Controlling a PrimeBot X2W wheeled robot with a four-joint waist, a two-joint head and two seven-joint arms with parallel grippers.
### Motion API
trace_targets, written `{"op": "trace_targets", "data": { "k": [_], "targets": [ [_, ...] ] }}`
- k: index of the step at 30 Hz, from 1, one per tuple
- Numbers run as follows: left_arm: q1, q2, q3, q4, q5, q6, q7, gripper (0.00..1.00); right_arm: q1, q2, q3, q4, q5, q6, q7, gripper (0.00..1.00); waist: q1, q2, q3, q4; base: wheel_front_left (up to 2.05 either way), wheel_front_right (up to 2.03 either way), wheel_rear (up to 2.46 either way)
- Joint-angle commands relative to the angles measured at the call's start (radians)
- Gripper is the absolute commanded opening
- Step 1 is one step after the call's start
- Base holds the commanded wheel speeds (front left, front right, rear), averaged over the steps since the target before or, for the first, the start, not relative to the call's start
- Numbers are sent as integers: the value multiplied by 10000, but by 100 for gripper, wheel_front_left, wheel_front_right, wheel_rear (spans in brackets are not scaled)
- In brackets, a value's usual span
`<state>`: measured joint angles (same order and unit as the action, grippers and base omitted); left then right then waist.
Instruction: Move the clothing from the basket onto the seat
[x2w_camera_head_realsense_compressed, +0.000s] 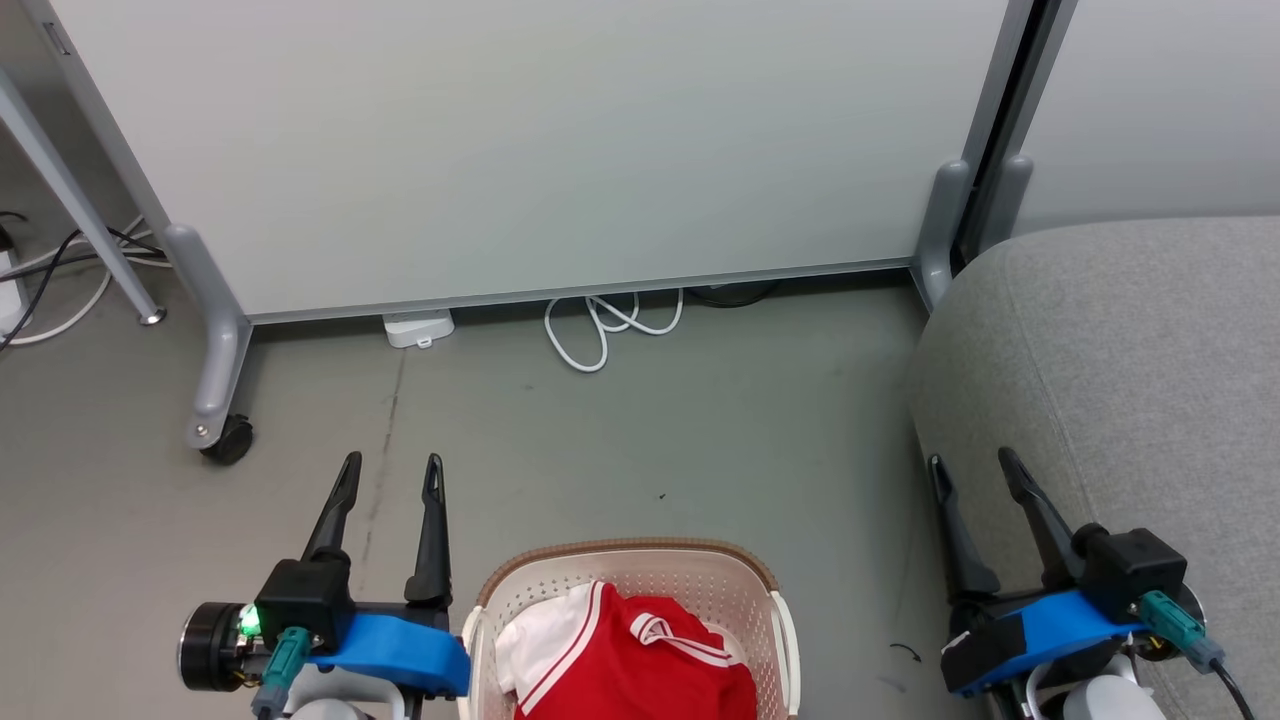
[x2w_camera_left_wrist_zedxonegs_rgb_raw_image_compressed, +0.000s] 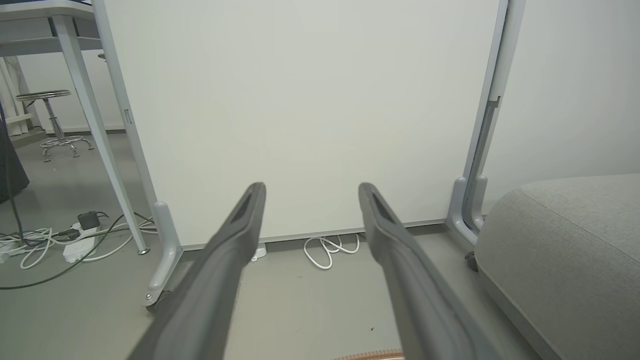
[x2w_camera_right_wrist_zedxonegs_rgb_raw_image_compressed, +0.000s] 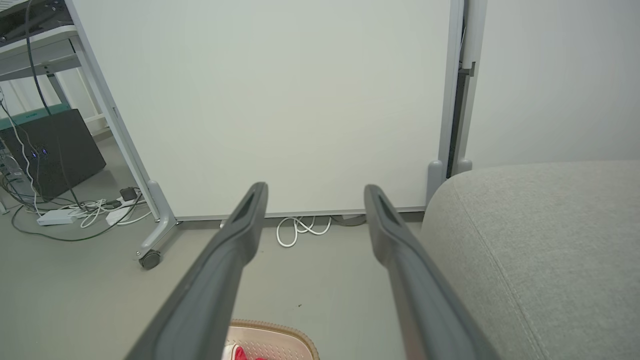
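Between the two arms, on the floor, the basket (x2w_camera_head_realsense_compressed: 630, 547) holds the clothing (x2w_camera_head_realsense_compressed: 640, 660); none lies on the seat (x2w_camera_head_realsense_compressed: 1130, 380). Left gripper (x2w_camera_head_realsense_compressed: 392, 458) and right gripper (x2w_camera_head_realsense_compressed: 969, 455) flank it, fingers spread wide, empty. Judged not begun: every garment is left to move.
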<state>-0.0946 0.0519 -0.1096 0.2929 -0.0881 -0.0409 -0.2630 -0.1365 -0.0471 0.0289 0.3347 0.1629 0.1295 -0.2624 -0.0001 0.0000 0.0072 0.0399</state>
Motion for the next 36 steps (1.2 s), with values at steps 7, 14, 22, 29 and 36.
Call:
{"op": "trace_targets", "data": {
  "k": [7, 14, 22, 29, 36],
  "targets": [
    [-475, -13, -289, 351, 57, -263, -29, 100, -248, -57, 95, -160, -44, 22, -38, 100, 1, 0, 289, -161, 0, 0, 0],
    [-1220, 30, -639, 862, 262, -532, -28, 100, -496, -57, 96, -392, -143, 20, -38, 100, 1, 0, 875, -437, 0, 0, 0],
    [-2676, 313, -1339, 2081, 510, -817, -26, 100, -1054, -53, 42, -718, -312, 16, -38, 100, 1, 0, 2113, -978, 0, 0, 0],
    [-4161, 680, -2409, 3563, 698, -906, -26, 100, -1757, -51, 141, -1077, -371, 14, -38, 100, 1, 0, 3424, -1464, 0, 0, 0],
    [-5507, 1007, -4092, 5107, 313, -891, -28, 100, -2233, -48, 100, -1375, -415, 14, -38, 100, 1, 0, 4530, -1787, 0, 0, 0]
  ]
}}
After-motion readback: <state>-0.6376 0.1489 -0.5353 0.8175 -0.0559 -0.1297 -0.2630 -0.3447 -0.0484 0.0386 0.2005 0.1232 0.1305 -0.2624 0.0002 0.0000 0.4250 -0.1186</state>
